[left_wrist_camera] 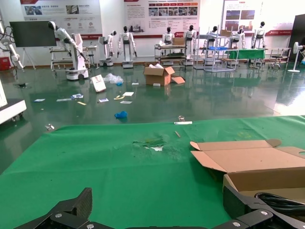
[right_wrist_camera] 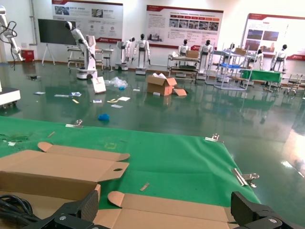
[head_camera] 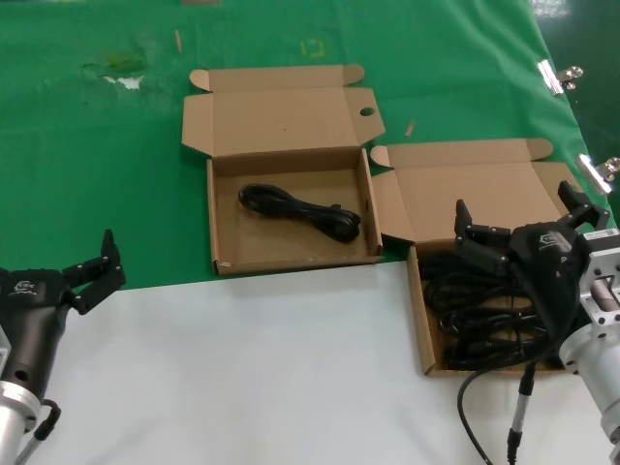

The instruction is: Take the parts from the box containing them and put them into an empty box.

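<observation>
A green cloth (head_camera: pixel 116 194) is covering the far part of the desk (head_camera: pixel 252 368), whose near part is lying white, and two open cardboard boxes are sitting side by side on it. The box with the round-holed lid (head_camera: pixel 291 174) is holding one coiled black cable (head_camera: pixel 300 211), while the plain-lidded box (head_camera: pixel 455 281) at the right is holding a heap of cables (head_camera: pixel 475 310). The right tool (head_camera: pixel 518 215) is hovering wide open over that heap, gripping nothing, and the left tool (head_camera: pixel 97 266) is hovering open over the desk's near left.

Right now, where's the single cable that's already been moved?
In the head view the lone cable lies inside the box with the round-holed lid, left of the fuller box under the right tool.
</observation>
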{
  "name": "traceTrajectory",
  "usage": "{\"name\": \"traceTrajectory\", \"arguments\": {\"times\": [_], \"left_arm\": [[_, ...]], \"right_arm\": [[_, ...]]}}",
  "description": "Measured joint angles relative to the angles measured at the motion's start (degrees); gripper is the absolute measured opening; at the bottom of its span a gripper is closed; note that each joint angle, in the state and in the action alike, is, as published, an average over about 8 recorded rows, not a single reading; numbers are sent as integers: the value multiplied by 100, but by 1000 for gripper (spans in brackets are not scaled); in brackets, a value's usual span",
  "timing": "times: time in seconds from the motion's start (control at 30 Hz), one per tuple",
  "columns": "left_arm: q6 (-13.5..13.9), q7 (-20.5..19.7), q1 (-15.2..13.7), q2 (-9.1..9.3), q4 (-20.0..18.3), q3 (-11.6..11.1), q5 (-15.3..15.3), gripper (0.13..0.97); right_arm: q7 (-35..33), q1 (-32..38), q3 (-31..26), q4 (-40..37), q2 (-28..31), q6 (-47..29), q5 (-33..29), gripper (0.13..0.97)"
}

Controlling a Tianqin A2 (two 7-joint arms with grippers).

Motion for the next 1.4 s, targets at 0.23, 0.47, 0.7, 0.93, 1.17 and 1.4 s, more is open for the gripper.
{"name": "traceTrajectory", "arguments": {"times": [0.23, 0.47, 0.7, 0.93, 1.17, 1.4], "left_arm": [[0, 0, 0, 0, 0, 0, 0, 966], [0, 0, 0, 0, 0, 0, 0, 966], [0, 0, 0, 0, 0, 0, 0, 966], [0, 0, 0, 0, 0, 0, 0, 966], [0, 0, 0, 0, 0, 0, 0, 966], [0, 0, 0, 0, 0, 0, 0, 966]], "right_arm": [[0, 0, 0, 0, 0, 0, 0, 966], [0, 0, 0, 0, 0, 0, 0, 966], [0, 0, 0, 0, 0, 0, 0, 966], [0, 0, 0, 0, 0, 0, 0, 966], [0, 0, 0, 0, 0, 0, 0, 966], [0, 0, 0, 0, 0, 0, 0, 966]]}}
